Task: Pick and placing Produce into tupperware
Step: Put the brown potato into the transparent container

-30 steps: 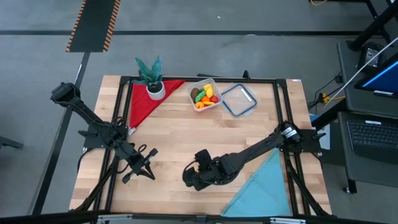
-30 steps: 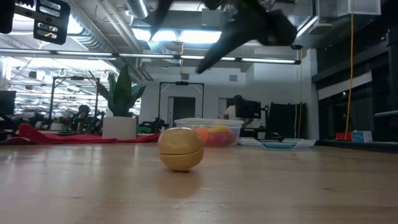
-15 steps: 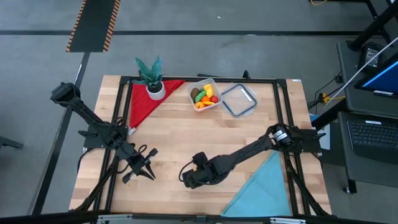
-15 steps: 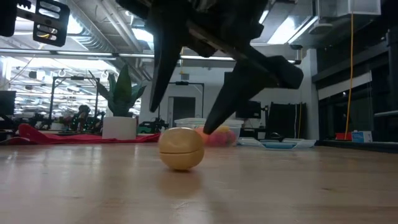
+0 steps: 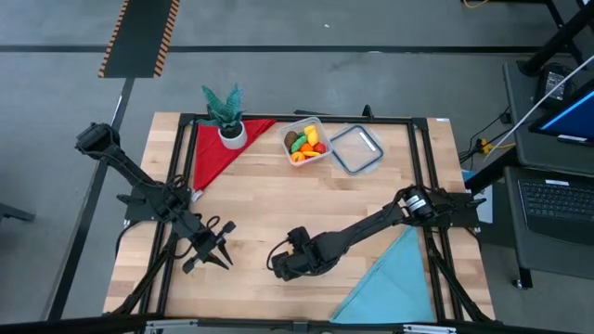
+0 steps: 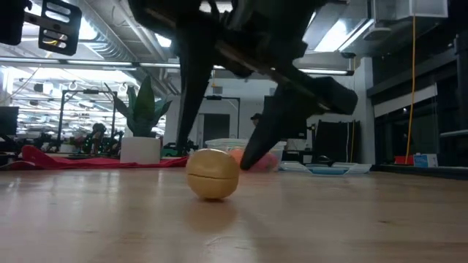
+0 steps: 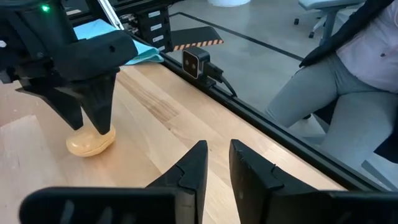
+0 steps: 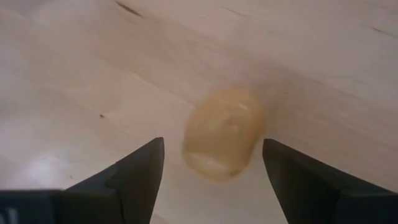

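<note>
1. Since a second ago the right claw (image 6: pixel 219 157) has come down from above the worktop (image 5: pixel 278 204) and now straddles the tan fruit (image 6: pixel 213 174), one finger on each side.
2. Its fingers are spread wide and do not yet press the fruit; the right wrist view shows the fruit (image 8: pixel 222 134) lying between the two tips with a gap on both sides.
3. That fruit sits on the near middle of the worktop, well apart from the tupperware (image 5: pixel 307 141) at the far edge.
4. Several coloured pieces of produce (image 5: pixel 304 143) already lie in the tupperware, with its lid (image 5: pixel 356 149) just right of it.
5. As far as I can judge, this tan piece is the only one left out; it must be gripped, carried far and dropped in.
6. Left claw (image 5: pixel 220 243) waits at the near left, fingers close together and holding nothing.
</note>
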